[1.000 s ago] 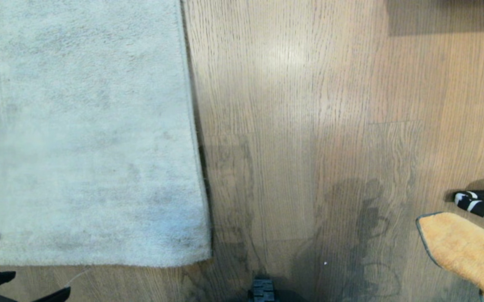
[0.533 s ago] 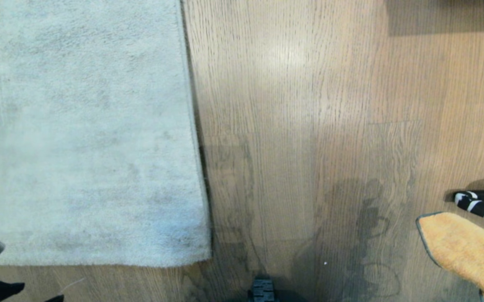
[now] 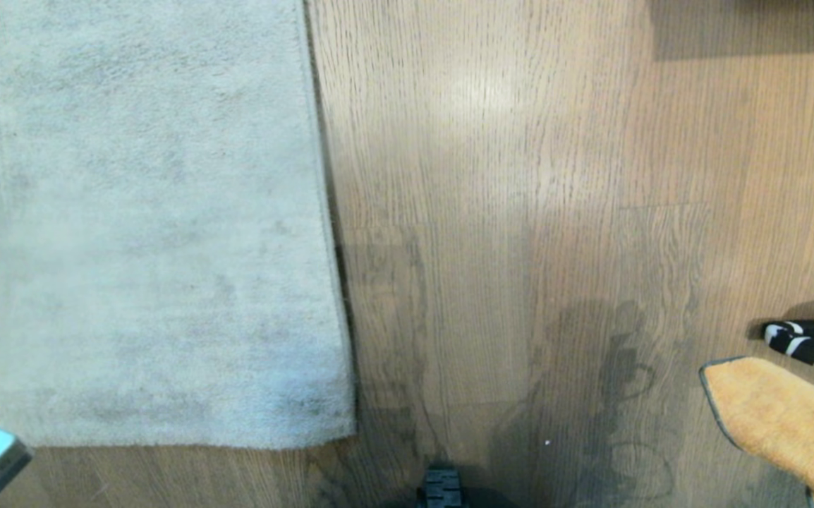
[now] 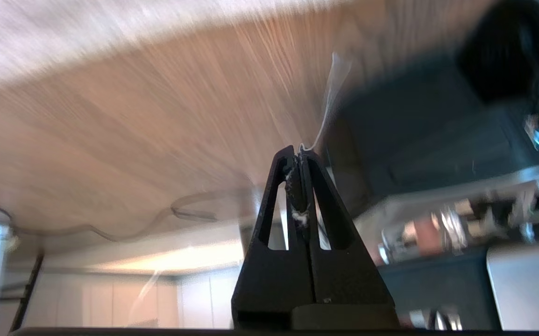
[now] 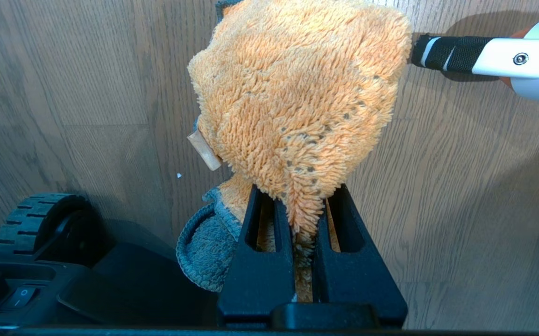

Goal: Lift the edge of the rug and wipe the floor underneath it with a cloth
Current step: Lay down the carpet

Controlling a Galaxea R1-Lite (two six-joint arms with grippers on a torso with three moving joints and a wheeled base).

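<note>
Fingers of left tool pressed together well above floor — right tool clamps cloth.

One pale grey rug lies on the wood-plank floor, showing one corner and two straight edges. Right of the rug there is one orange microfibre cloth and, just beyond the cloth, one black-and-white striped handle. Two grippers show in the wrist views: the left gripper and the right gripper. One ridged black wheel sits beside the cloth.
</note>
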